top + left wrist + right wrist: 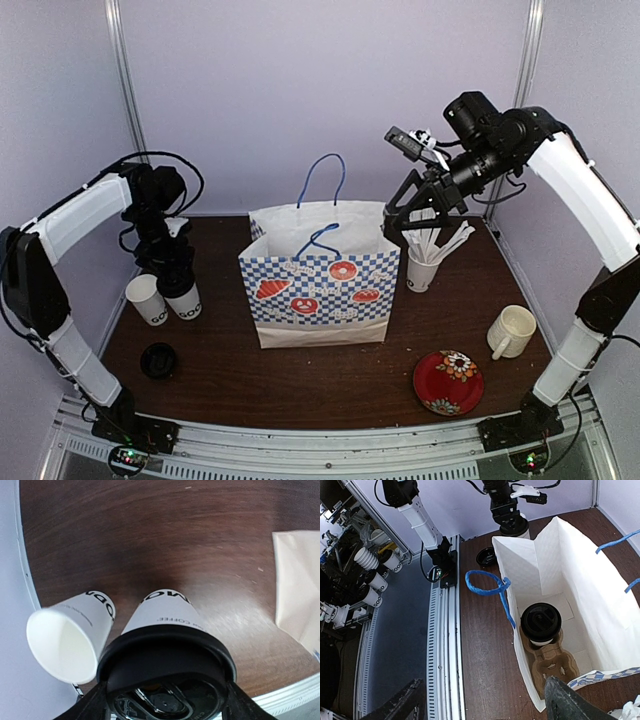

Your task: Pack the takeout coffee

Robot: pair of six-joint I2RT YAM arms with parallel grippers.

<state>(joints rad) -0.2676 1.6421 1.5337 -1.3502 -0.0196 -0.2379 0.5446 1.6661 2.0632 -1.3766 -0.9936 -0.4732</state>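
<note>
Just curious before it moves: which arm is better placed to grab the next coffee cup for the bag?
Left. The left pincer straddles the black-lidded white paper cup on the table; the right pincer hangs open just right of the checkered paper bag, far from that cup.

The paper bag [320,300] stands mid-table with its mouth wide open, a blue handle [507,607] looping at the near rim. Inside, a packed cup [540,624] fills one slot of the carrier [551,662], and the slot beside it is free. At the left, an open cup [148,298] stands just beside the lidded cup [184,300], crowding that side.
</note>
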